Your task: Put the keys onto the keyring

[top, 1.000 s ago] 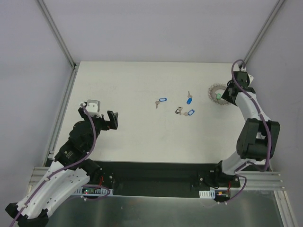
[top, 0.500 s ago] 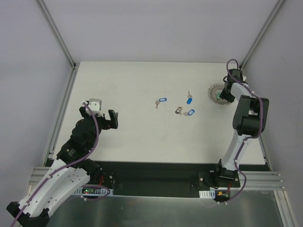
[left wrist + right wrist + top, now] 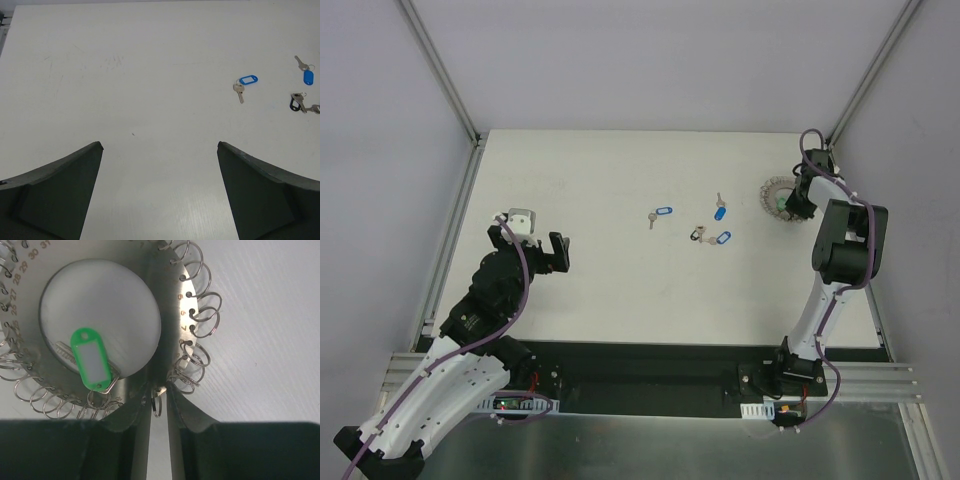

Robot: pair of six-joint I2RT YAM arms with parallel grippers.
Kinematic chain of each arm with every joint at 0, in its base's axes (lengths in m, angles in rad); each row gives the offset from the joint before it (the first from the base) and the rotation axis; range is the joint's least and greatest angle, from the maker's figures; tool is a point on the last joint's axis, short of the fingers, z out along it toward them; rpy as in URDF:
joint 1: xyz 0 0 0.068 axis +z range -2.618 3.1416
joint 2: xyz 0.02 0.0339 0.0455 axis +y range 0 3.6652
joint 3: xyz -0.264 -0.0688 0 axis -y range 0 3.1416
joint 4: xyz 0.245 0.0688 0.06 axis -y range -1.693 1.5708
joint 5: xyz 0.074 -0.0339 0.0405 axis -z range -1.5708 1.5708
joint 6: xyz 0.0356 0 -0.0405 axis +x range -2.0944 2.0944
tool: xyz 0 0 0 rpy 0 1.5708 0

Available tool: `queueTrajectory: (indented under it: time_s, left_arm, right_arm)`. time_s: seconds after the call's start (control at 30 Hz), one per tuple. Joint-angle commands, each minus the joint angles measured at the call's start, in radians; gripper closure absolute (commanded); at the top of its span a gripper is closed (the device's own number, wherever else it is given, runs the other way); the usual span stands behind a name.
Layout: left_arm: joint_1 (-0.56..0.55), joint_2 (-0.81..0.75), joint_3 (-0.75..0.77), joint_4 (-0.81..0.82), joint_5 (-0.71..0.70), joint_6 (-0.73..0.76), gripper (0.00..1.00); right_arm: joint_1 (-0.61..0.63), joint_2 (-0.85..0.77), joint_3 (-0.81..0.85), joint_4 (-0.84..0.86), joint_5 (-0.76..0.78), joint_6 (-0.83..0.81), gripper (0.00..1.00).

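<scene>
Several keys lie mid-table: one with a blue tag (image 3: pixel 663 213), another blue-tagged one (image 3: pixel 721 212), a third blue tag (image 3: pixel 723 238) and a dark-tagged key (image 3: pixel 697 234). The left wrist view shows the nearest blue-tagged key (image 3: pixel 248 79) and the dark-tagged one (image 3: pixel 295 104). The keyring (image 3: pixel 778 200) lies flat at the far right. My right gripper (image 3: pixel 161 387) straddles the rim of the keyring (image 3: pixel 170 300), its jaws narrowed around one small wire loop (image 3: pixel 157 405), with a slim gap left. My left gripper (image 3: pixel 160 145) hovers open over bare table, far left of the keys.
A green tag (image 3: pixel 92 360) lies inside the keyring's round centre, hooked to one of the rim's loops. Frame posts and walls border the table at the back and on both sides. The right arm (image 3: pixel 845 250) stands folded upright near the right edge.
The right arm has lowered its gripper onto the keyring's rim, and its jaws have narrowed. The left arm has barely moved. The keys lie where they were.
</scene>
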Motion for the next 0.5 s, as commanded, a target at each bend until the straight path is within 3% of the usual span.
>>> queueTrajectory:
  time_s: [0.0, 0.13, 0.27, 0.47]
  left_arm:
    - [0.009, -0.009, -0.007, 0.038, -0.001, 0.015, 0.01]
    - [0.009, -0.012, -0.007, 0.04, 0.0, 0.015, 0.01]
    - [0.009, -0.011, -0.007, 0.04, 0.002, 0.015, 0.01]
    - [0.009, -0.011, -0.007, 0.04, 0.008, 0.013, 0.01]
  right_arm:
    - [-0.006, -0.04, -0.034, -0.006, -0.022, 0.019, 0.8]
    - [-0.008, -0.069, -0.069, 0.004, -0.025, 0.026, 0.84]
    - [-0.009, -0.104, -0.103, 0.011, -0.015, 0.029, 0.98]
    - [-0.008, -0.263, -0.229, 0.046, 0.054, 0.032, 0.99]
